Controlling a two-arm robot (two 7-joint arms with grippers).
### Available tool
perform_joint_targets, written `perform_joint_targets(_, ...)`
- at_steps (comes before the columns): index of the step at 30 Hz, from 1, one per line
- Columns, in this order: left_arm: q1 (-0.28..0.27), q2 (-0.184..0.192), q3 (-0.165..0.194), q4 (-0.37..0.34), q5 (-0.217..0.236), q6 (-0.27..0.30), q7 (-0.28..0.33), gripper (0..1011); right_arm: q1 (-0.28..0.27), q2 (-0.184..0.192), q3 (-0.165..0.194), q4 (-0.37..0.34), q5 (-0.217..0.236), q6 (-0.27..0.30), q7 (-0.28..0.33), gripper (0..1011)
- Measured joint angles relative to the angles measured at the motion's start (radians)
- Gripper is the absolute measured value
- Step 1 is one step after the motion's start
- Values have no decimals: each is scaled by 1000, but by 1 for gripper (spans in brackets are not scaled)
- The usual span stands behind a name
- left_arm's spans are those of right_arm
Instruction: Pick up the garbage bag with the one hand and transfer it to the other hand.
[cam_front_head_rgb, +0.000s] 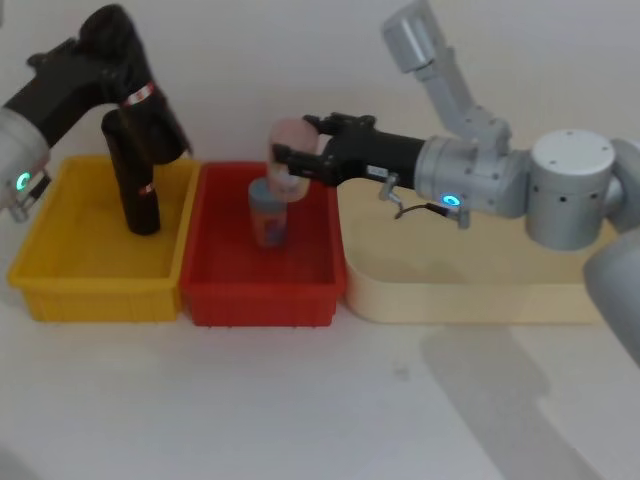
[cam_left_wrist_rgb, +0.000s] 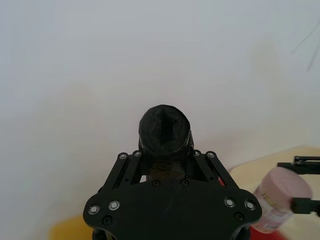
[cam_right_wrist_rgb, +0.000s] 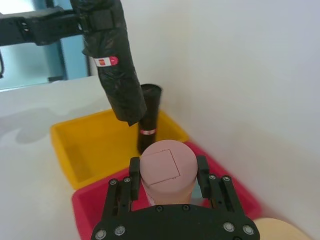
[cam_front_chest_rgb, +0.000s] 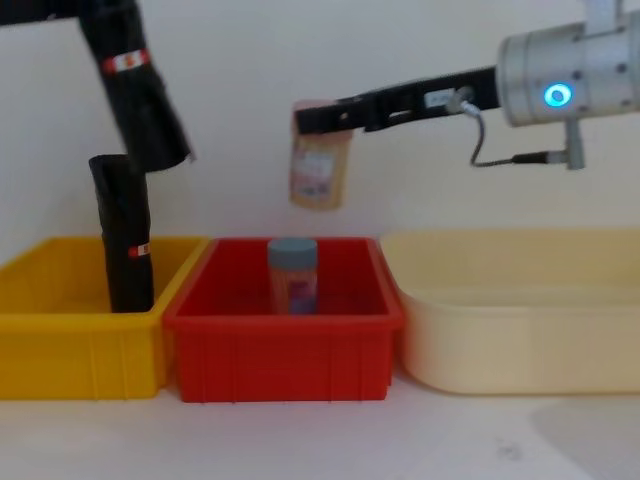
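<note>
Left claw is clamped tight on black cylindrical roll of garbage bags with red-and-white label band, gripping near its upper end. Roll hangs tilted in the air over yellow plastic bin at far-left of desk. Its lower end is near the top of second black roll, standing upright in that bin. Right claw is closed around pink cylindrical container, held over red plastic bin mid-desk, above blue-capped bottle inside.

Black garbage bag, red-white band — second roll same. Left to right: yellow bin, red bin, cream tray — plus pink jar.
</note>
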Motion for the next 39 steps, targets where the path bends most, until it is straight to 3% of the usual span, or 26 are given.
perform_joint_targets(11,-123,-66,80,71,-29,24,-50,346,-59,91,69,-131,11,45,-89,647)
perform_joint_targets(20,-234,-154,179,211,-35,30,-92,346,-139,181,145,-219,23,81,-170,647)
perform_joint_targets(34,-331,-239,268,373,-15,-3,-105,346,-237,273,250,-264,27,121,-273,647)
perform_joint_targets(39,-349,-255,284,403,-10,-11,-105,346,-262,295,277,-264,23,131,-297,782)
